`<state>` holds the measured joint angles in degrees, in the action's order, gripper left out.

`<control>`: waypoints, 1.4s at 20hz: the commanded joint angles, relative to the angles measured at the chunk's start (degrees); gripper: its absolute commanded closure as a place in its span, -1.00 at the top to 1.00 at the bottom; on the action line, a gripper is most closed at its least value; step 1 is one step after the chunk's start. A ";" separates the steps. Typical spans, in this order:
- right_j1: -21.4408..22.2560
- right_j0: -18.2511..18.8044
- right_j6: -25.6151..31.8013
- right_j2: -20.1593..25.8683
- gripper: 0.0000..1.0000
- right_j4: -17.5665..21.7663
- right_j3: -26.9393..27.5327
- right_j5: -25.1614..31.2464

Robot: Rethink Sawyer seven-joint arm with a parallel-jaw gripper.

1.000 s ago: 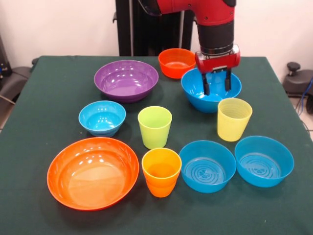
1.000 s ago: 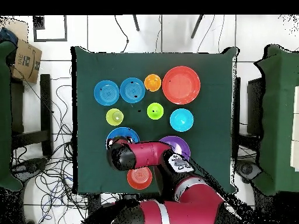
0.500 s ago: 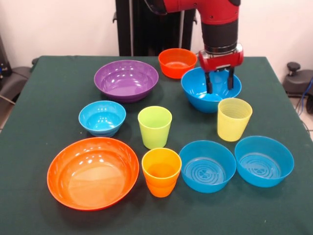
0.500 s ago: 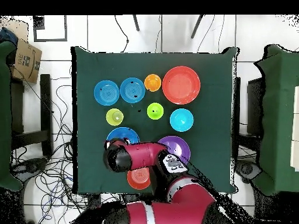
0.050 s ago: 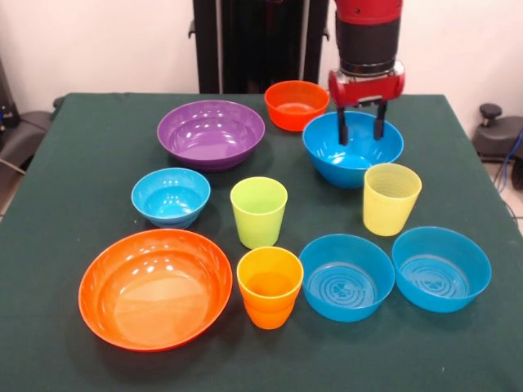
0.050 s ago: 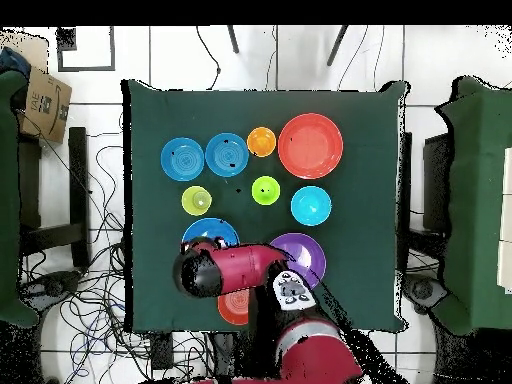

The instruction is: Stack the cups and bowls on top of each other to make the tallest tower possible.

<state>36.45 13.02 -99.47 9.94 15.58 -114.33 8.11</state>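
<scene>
My gripper [image 5: 360, 131] hangs open and empty just above the large blue bowl [image 5: 353, 155], its fingers over the bowl's back half. The small orange bowl [image 5: 295, 103] and large purple bowl [image 5: 211, 131] sit to its left. Further forward stand the small blue bowl [image 5: 171, 196], lime cup [image 5: 259, 211] and ribbed yellow cup [image 5: 391, 198]. The front row holds the large orange bowl [image 5: 155, 286], orange cup [image 5: 270, 286] and two medium blue bowls [image 5: 346, 276] [image 5: 441, 268]. All stand upright and apart; no tower is in view. From overhead, the arm [image 6: 225, 270] covers part of the large blue bowl [image 6: 210, 232].
The green-clothed table [image 5: 73, 163] ends close behind the small orange bowl. A black pedestal column [image 5: 245, 41] rises behind it. Cables [image 6: 95, 210] and a cardboard box [image 6: 40, 100] lie on the floor beside the table.
The gripper has stayed at the large blue bowl and drifted slightly toward the back, still open and empty. No cup or bowl has moved.
</scene>
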 commanded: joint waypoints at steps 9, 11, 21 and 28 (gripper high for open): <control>0.35 1.13 0.05 -3.31 1.00 6.70 6.62 7.40; -1.07 1.43 -0.02 -3.35 1.00 7.20 7.59 6.36; -9.78 -1.38 -5.25 -2.71 1.00 6.26 10.13 -2.61; -12.50 -0.81 -4.69 -2.34 1.00 6.37 10.86 -5.03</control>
<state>29.42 12.97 -99.47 4.72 19.27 -107.90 6.73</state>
